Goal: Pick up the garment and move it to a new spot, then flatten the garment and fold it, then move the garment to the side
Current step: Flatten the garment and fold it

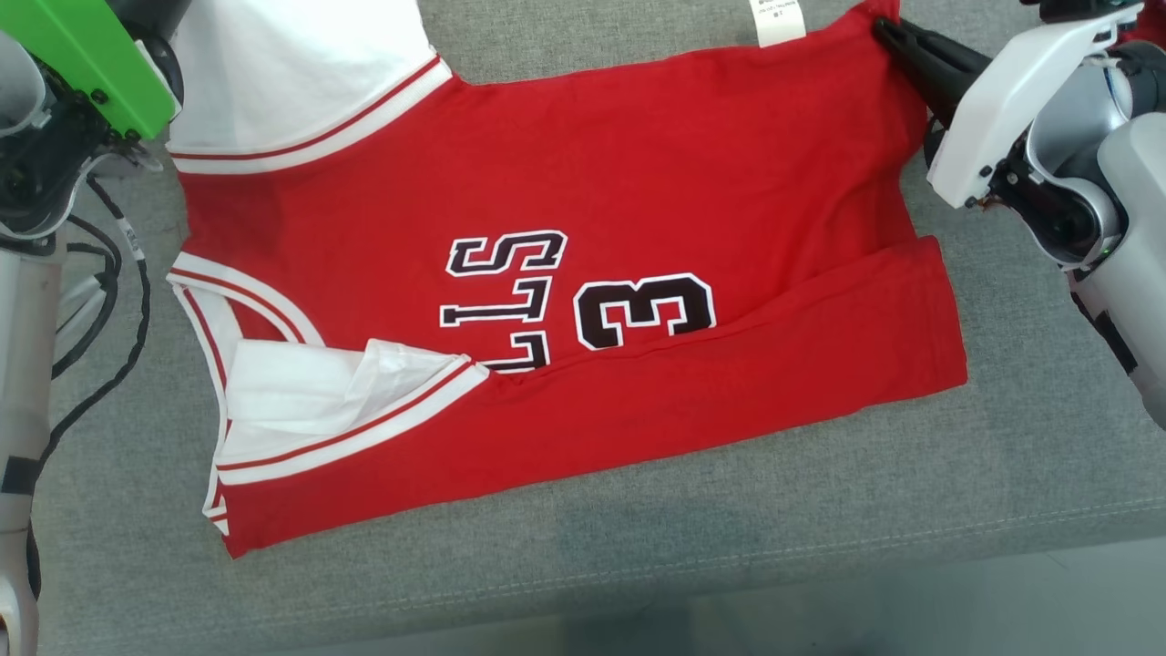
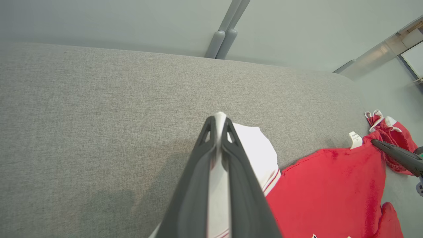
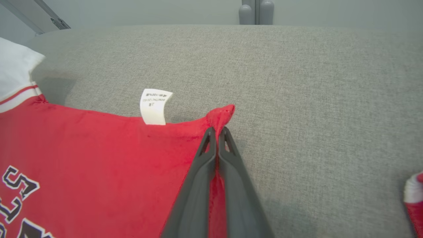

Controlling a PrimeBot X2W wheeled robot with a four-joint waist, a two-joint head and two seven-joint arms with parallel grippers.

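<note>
Overhead, the head view presents most of the red fabric basketball jersey [image 1: 565, 182], with white striped-cuff sleeves and black-and-white lettering, spread across a grey woven upholstered surface [image 1: 638, 547]. Its near long edge is folded up over the lower part of the lettering. The jersey's collar end lies toward the robot's left and its hem toward the right. From this view the right gripper [image 1: 897, 36] meets the far hem corner, just beside a small white rectangular care label [image 1: 774, 18]. The right wrist view adds the detail of that grip: the right gripper's two dark fingers are pressed fully together on a pinched peak of red cloth at the corner, with the label standing just to one side. The left wrist view supplies the opposite end: the left gripper [image 2: 219, 122] is closed to a narrow slit on the far white sleeve [image 2: 261, 148], a strip of white cloth running between its fingers. It also takes in a second, crumpled red-and-white cloth [image 2: 393, 138] beyond the hem, lying apart from the jersey on the same surface.
</note>
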